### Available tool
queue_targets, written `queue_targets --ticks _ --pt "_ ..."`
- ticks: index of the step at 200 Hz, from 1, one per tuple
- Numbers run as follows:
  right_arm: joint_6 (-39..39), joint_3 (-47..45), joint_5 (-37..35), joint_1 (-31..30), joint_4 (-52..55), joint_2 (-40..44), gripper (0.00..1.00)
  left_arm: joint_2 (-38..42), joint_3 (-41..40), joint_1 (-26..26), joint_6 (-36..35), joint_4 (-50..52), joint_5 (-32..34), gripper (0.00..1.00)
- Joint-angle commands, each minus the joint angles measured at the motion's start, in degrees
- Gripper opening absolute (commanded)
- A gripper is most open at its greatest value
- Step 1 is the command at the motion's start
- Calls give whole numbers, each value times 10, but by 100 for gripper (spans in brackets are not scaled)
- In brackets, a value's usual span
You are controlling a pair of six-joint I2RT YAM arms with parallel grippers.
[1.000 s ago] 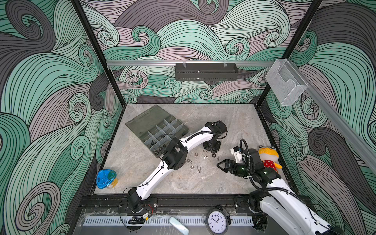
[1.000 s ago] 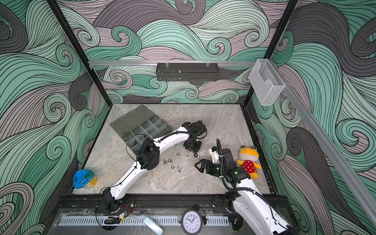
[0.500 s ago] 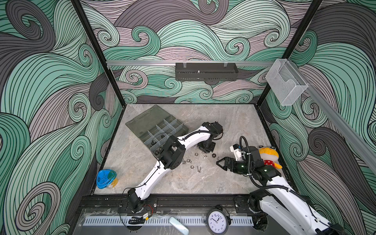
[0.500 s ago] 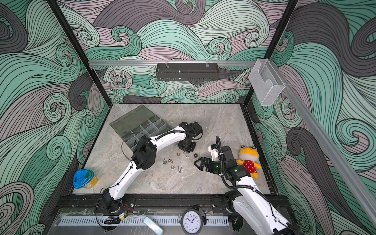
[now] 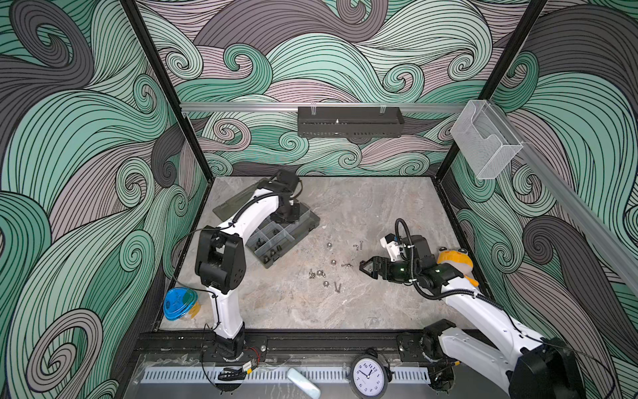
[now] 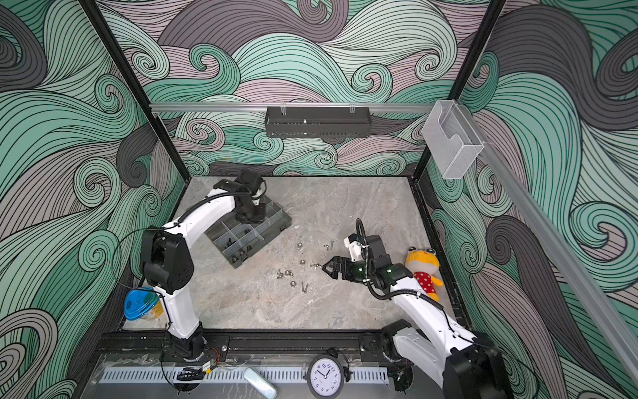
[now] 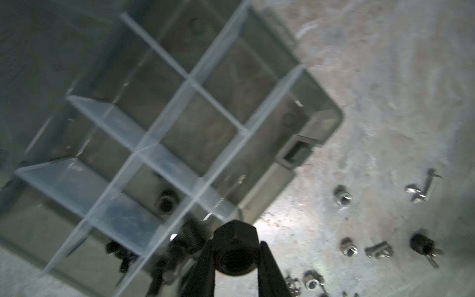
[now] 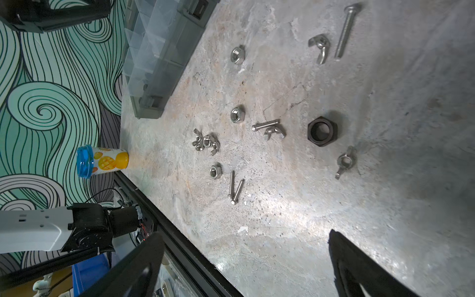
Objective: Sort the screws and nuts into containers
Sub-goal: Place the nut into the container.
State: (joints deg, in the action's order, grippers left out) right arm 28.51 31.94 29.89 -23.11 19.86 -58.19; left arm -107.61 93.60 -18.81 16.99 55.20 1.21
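Note:
My left gripper is shut on a black hex nut. It hangs over the far end of the open organiser box, whose containers are split by pale dividers. Near compartments hold black nuts and stubby black screws. Loose silver nuts and screws lie mid-table. My right gripper stands open and empty just right of them. In the right wrist view a black hex nut, a wing nut and a long silver screw lie ahead.
A blue-lidded tub stands at the front left corner. A plush toy lies by the right wall, behind my right arm. A clear wall box and a black tray hang on the walls. The box lid lies open to the back left.
My left gripper has swung from the loose pieces back and left to above the organiser box, with the black nut in it. My right gripper has edged a little toward the loose pieces.

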Motion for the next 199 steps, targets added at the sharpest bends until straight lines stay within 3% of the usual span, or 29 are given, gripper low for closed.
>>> queue_targets --ticks 1,47,161,199 --pt "-1 25 -9 -29 -33 -20 100 10 -32 31 -42 2 21 21" --pt "10 26 -24 -58 -39 -25 100 -4 -62 73 -47 -15 17 22" --pt "24 2 -51 -58 -11 32 99 16 -83 72 -52 -28 19 35" --pt "29 -2 -57 -57 -3 42 100 74 -120 38 -102 -88 -63 35"
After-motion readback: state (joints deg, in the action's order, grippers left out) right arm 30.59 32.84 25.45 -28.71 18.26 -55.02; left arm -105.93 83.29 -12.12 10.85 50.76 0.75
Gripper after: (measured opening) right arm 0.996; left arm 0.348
